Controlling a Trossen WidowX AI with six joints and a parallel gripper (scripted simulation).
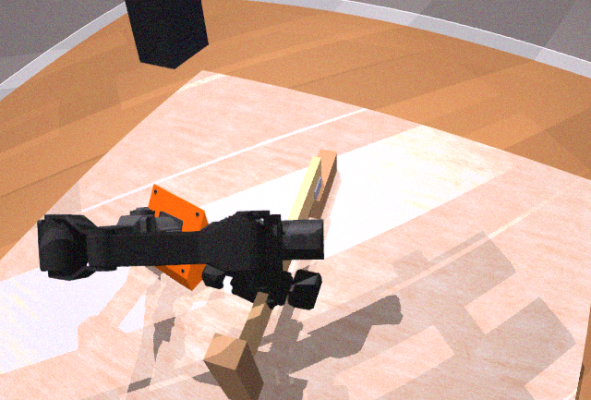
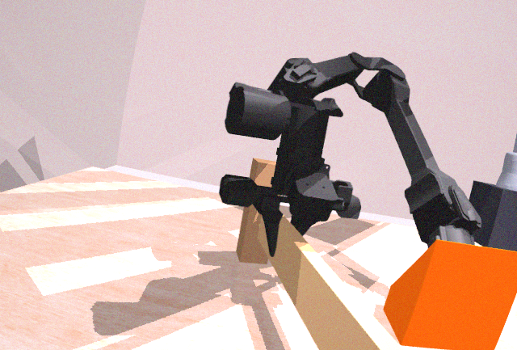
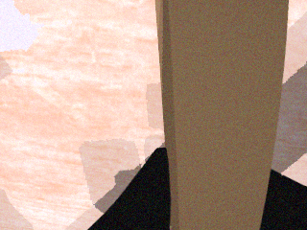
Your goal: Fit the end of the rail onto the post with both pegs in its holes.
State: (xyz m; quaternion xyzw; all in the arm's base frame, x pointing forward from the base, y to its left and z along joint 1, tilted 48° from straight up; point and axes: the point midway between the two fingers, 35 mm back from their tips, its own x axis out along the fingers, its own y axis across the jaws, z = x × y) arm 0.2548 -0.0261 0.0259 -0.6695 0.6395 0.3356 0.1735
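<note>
The long wooden rail (image 1: 305,187) (image 2: 319,296) (image 3: 221,96) runs from the low footboard block (image 1: 330,178) to the short wooden post (image 1: 228,351) (image 2: 250,242). Its far end lies beside the block at the grey-blue bracket (image 1: 318,188); how it sits there is not clear. My gripper (image 2: 287,243) (image 3: 188,155) is shut on the rail near its post end, one finger on each side. In the top view the rail's near end reaches the post's upper edge and partly disappears behind it. The pegs, the holes and any gap between rail and post are hidden. Exact levelness cannot be told.
An orange block (image 1: 181,202) (image 2: 459,296) with small dark holes stands beside the arm, on the arm's base side of the rail. A tall black box (image 1: 164,16) (image 2: 497,217) stands farther off. The arm spans above the orange block to the rail.
</note>
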